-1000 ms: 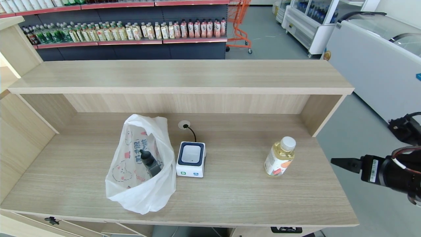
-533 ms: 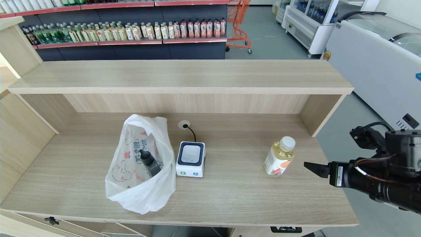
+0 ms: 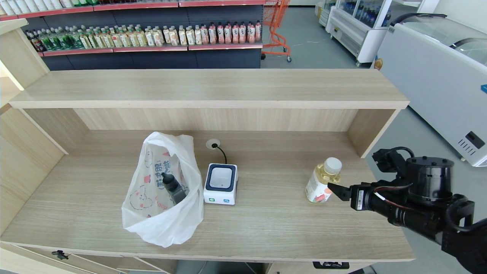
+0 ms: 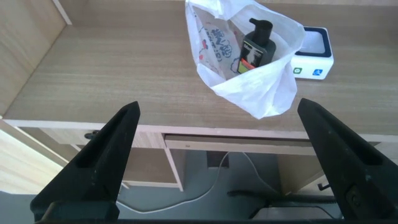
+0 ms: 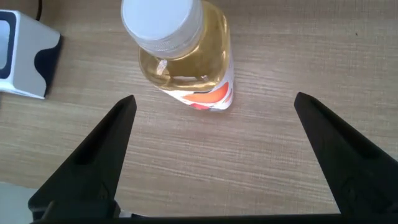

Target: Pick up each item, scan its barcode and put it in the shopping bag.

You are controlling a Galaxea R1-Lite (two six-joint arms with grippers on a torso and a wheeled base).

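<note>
Head: high, looking down on counter (image 3: 266, 217). Left wrist: far, shares bag (image 4: 268, 93). Right wrist: close, shares bottle (image 5: 186, 68).

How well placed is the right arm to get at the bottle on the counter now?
Probably yes. The right gripper is open beside the upright bottle, facing it, with bare counter between them; the scanner sits well off to the side.

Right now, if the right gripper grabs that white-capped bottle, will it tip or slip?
The bottle stands upright, tall and narrow, so a high push could probably tip it. It looks nearly full of liquid, so likely heavy for its size. Its round smooth body might roll if toppled.
</note>
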